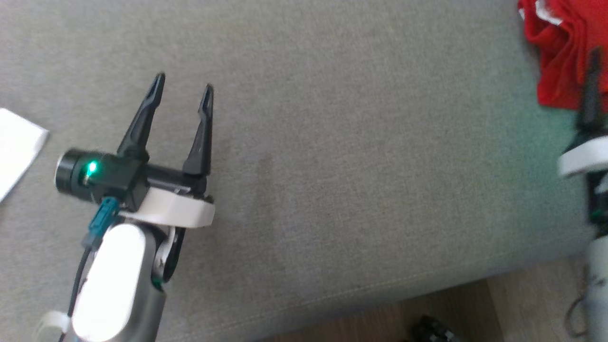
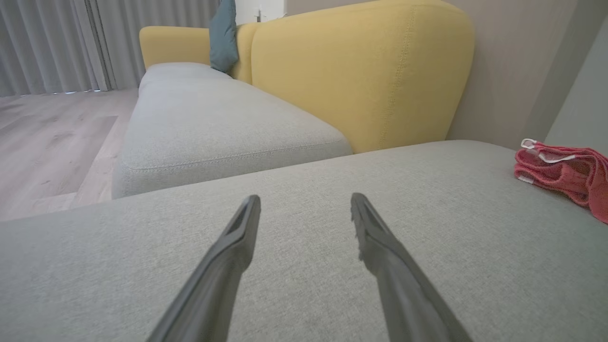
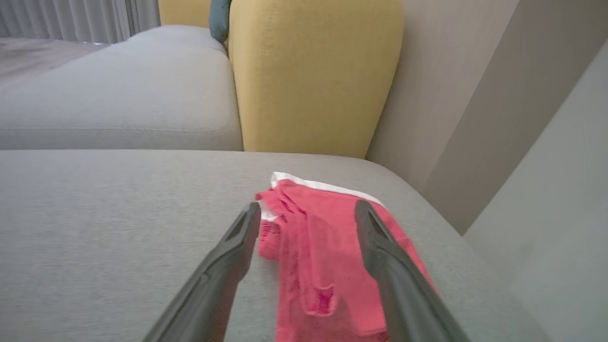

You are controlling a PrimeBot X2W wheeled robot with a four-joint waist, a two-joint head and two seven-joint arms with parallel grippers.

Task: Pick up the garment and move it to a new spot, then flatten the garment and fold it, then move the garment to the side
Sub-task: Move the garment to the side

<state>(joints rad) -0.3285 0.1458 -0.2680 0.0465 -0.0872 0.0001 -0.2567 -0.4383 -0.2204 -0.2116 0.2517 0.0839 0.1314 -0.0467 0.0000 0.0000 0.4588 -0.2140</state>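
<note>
The garment (image 1: 560, 47) is a red cloth with white trim, lying bunched and folded on the grey seat cushion (image 1: 332, 166) at its far right end. In the right wrist view my right gripper (image 3: 308, 206) is open, its fingers spread on either side of the garment (image 3: 323, 247), with no grip on it. One dark right finger (image 1: 592, 90) crosses the cloth in the head view. My left gripper (image 1: 184, 81) hovers open and empty over bare cushion at the left. From the left wrist, the gripper (image 2: 305, 198) points across the seat and the garment (image 2: 565, 173) sits far off to the right.
A white sheet (image 1: 16, 142) lies at the cushion's left edge. The cushion's front edge runs above wooden floor (image 1: 380, 323), where a small dark object (image 1: 432, 330) sits. A yellow backrest (image 2: 361, 71), a teal pillow (image 2: 223, 33) and a wall (image 3: 475, 95) stand behind the seat.
</note>
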